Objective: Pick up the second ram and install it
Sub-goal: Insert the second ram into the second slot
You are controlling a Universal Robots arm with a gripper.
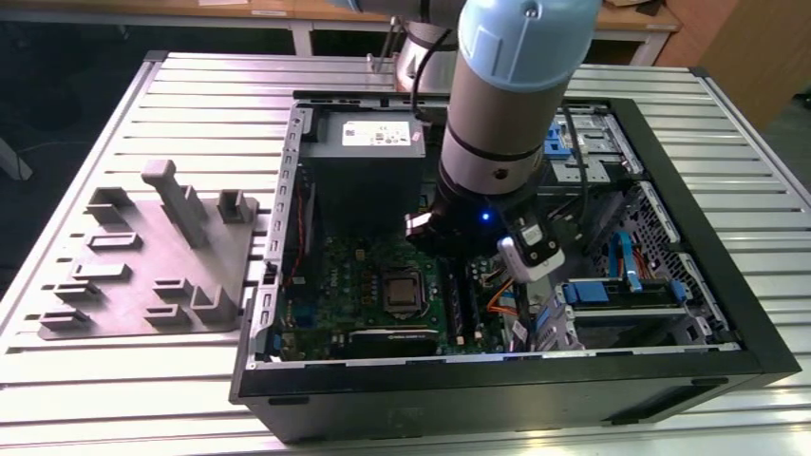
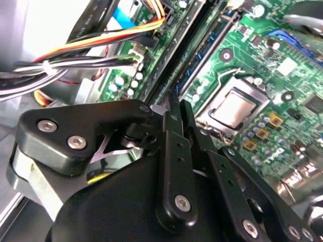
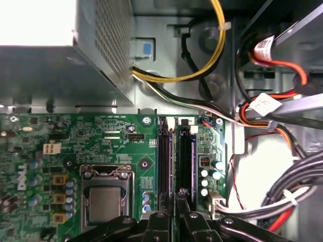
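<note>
The end effector was down inside the open case, its fingers drawn narrow, tips almost together, right over the two black slots on the motherboard. In the second wrist view a thin blue-green strip ran along the slot straight out from the fingertips. I took it for the ram, sitting edge-up in that slot, though I could not tell whether the tips were pinching it or only resting at its end. The taller dark slot next to it lay just beside. The processor socket sat near the slots on the one side, and a bundle of orange, yellow and black cables crowded the other. Beyond the slots' far ends stood the grey power supply, with a yellow cable looping past it. From where I stood, the arm came down steeply into the middle of the case. The case lay on its side on the ribbed desk, and a grey moulded holder sat at the exterior view's left of it.
</note>
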